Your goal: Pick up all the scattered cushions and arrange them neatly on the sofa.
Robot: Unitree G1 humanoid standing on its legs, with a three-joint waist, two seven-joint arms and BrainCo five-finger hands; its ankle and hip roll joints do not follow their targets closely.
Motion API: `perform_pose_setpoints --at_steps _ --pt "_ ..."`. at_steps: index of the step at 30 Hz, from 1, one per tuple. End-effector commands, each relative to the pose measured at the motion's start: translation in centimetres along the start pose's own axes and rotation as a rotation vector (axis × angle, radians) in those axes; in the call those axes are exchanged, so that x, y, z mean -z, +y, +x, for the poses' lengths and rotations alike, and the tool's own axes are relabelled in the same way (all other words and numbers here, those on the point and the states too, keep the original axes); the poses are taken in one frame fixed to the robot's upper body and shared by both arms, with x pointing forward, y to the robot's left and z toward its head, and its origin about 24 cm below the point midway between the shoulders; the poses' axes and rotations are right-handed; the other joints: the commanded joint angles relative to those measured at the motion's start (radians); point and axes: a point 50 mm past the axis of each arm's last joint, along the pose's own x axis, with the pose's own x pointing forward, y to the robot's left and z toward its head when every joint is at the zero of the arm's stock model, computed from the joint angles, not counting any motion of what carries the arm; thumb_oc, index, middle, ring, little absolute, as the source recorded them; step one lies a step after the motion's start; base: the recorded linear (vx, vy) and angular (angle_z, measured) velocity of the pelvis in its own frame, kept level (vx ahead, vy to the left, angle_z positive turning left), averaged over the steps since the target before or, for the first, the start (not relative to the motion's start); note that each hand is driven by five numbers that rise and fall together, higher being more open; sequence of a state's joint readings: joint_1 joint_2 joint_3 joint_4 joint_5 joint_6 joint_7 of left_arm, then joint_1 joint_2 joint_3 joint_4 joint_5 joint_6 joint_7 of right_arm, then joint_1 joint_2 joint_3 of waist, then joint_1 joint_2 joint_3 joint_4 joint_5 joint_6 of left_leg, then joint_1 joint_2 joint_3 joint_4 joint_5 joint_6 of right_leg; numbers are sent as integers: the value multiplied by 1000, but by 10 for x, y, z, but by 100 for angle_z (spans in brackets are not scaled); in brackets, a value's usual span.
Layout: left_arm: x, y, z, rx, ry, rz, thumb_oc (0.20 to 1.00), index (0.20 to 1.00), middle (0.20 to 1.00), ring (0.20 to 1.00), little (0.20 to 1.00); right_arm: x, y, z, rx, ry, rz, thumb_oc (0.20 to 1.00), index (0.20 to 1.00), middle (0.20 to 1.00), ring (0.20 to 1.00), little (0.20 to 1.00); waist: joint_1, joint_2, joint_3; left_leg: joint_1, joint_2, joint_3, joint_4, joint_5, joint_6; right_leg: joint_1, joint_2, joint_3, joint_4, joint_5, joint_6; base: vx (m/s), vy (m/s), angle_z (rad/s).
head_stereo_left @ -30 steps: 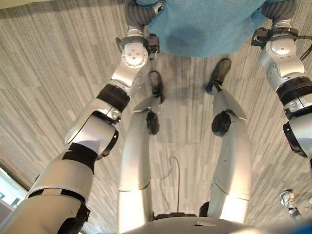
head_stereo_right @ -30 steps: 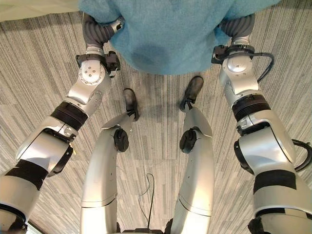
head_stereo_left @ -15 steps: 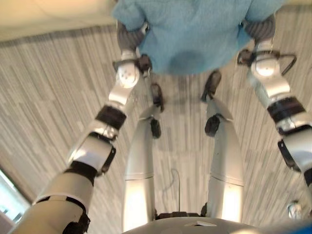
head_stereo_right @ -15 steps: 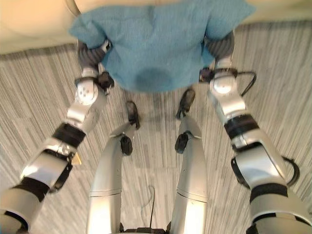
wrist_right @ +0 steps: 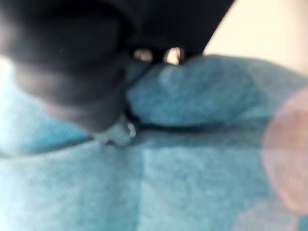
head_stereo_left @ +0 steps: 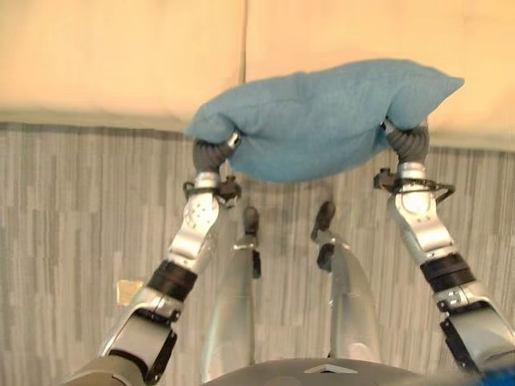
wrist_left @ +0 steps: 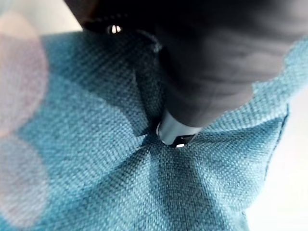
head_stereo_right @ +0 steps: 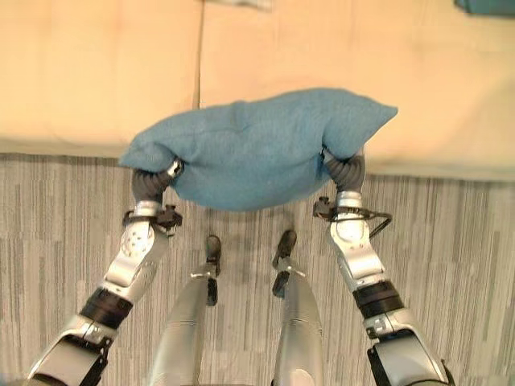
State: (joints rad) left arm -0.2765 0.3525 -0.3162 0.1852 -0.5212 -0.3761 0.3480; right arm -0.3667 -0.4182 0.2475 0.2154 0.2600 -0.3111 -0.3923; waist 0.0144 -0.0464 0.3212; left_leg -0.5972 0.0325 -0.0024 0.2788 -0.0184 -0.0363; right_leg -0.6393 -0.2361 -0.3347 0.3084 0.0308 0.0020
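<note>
A blue cushion [head_stereo_left: 322, 121] hangs between my two hands, just over the front edge of the beige sofa [head_stereo_left: 121, 56]. My left hand [head_stereo_left: 207, 153] holds its left end and my right hand [head_stereo_left: 408, 143] its right end. The cushion's corners flare outward past both grippers. In the left wrist view a silver thumb [wrist_left: 175, 134] digs into the blue cloth [wrist_left: 96, 183], which puckers around it. In the right wrist view a silver fingertip [wrist_right: 118, 134] presses into a fold of the cushion [wrist_right: 192, 183].
The sofa seat has a seam [head_stereo_right: 199, 56] between two seat pads. A dark teal thing [head_stereo_right: 487, 6] lies at the sofa's far right. Striped grey carpet [head_stereo_left: 72, 209] runs in front of the sofa, with a small tan scrap [head_stereo_left: 127, 291] on it at the left.
The camera has tipped up from the floor to the sofa. Both arms have risen and lifted the cushion up in front of the sofa.
</note>
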Motion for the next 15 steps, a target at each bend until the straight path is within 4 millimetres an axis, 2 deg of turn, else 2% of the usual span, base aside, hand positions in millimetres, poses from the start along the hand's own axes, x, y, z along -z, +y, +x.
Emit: perform_pose_setpoints --at_steps 1,3,6,9,10,11,13,15 --pt "-16 -28 -8 206 -107 -41 200 200 200 200 200 -26 31 -6 -187 -155 41 200 200 200 200 200 23 6 -86 162 -14 -83 -120 -30 -45 245 -6 0 -86 -77 120 142 -3 18" --pt "-13 -21 -13 192 -88 -37 200 200 200 200 200 -22 31 -10 -197 -138 37 200 200 200 200 200 27 4 -90 212 -11 -86 -146 -27 -46 301 0 -11 -114 -73 122 89 8 15" --pt "-3 0 -31 160 -31 21 200 200 200 200 200 -8 28 -24 -215 -66 29 200 200 200 200 200 49 -5 -143 334 0 -85 -214 -15 -48 458 22 -34 -223 -51 137 126 41 19" --pt "1 8 -39 145 -3 44 200 200 200 200 200 -3 26 -29 -210 -42 22 200 200 200 200 200 62 -8 -166 391 1 -94 -243 -17 -45 519 35 -35 -246 -64 135 81 8 8" --pt "3 8 -41 151 11 57 200 200 200 200 200 2 21 -32 -187 -18 17 200 200 200 200 200 72 -10 -177 419 2 -127 -256 -13 -47 547 59 -6 -226 -91 125 74 1 25" --pt "3 8 -41 151 10 57 200 200 200 200 200 2 21 -32 -186 -19 17 200 200 200 200 200 70 -10 -178 416 0 -129 -257 -9 -46 546 58 -8 -228 -87 125 51 -27 45" --pt "3 5 -39 166 12 63 200 200 200 200 200 4 19 -32 -158 -10 28 200 200 200 200 200 64 -11 -193 422 -5 -186 -283 16 -52 562 115 75 -204 -140 113 29 -20 63" --pt "6 7 -42 154 24 59 200 200 200 200 200 5 16 -32 -155 -4 16 200 200 200 200 200 79 -10 -208 433 -4 -217 -307 37 -69 580 146 92 -201 -159 100 19 -35 94"
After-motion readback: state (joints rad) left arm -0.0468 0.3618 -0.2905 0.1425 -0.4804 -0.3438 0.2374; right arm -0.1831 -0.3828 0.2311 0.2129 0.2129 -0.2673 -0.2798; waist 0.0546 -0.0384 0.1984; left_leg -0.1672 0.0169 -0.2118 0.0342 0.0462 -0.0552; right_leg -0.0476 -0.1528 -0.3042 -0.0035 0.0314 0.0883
